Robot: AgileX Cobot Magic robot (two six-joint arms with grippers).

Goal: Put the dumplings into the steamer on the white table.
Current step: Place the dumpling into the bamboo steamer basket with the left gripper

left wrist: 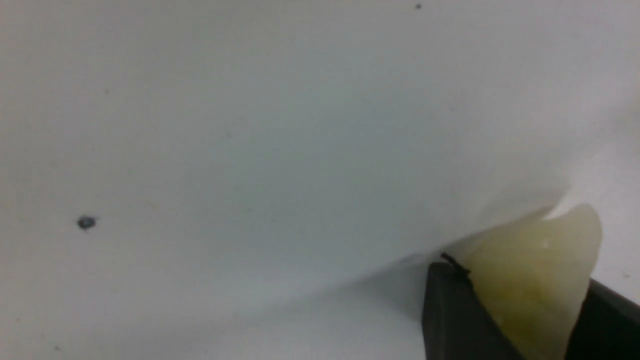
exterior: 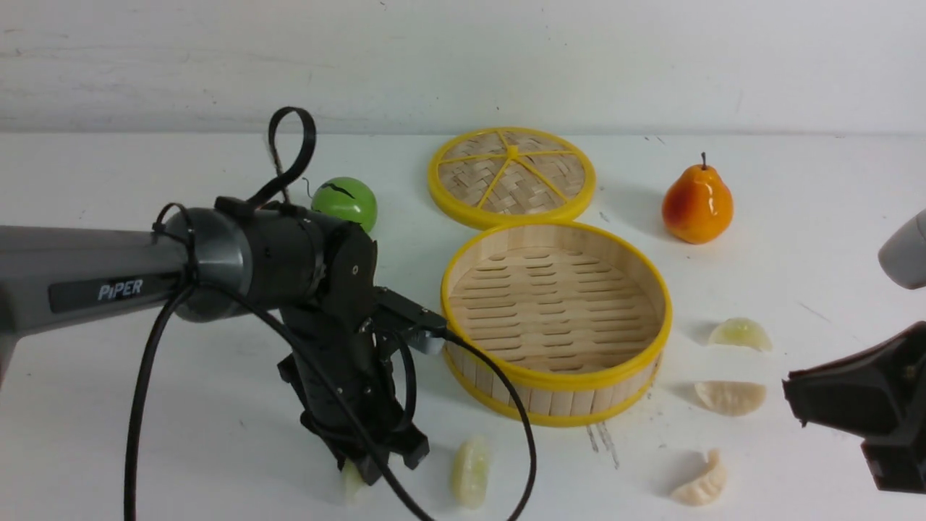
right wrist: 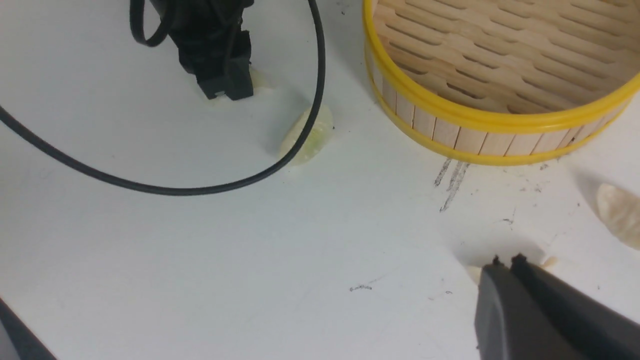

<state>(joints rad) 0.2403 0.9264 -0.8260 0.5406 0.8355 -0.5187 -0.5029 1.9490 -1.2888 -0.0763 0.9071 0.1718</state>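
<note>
left claw (exterior: 383,467) pinching a dumpling (left wrist: 535,280) by the tabletop's (exterior: 796,217) front edge

we see its jaws partly closed on that dumpling, tip-down, ready to lift it; the steamer (exterior: 557,401) sits empty mid-tabletop, within reach. four dumplings (exterior: 731,397) lie loose, one just beside the claw, three right of the steamer. our right claw (right wrist: 506,261) hangs shut and empty, clear of the work.
</note>
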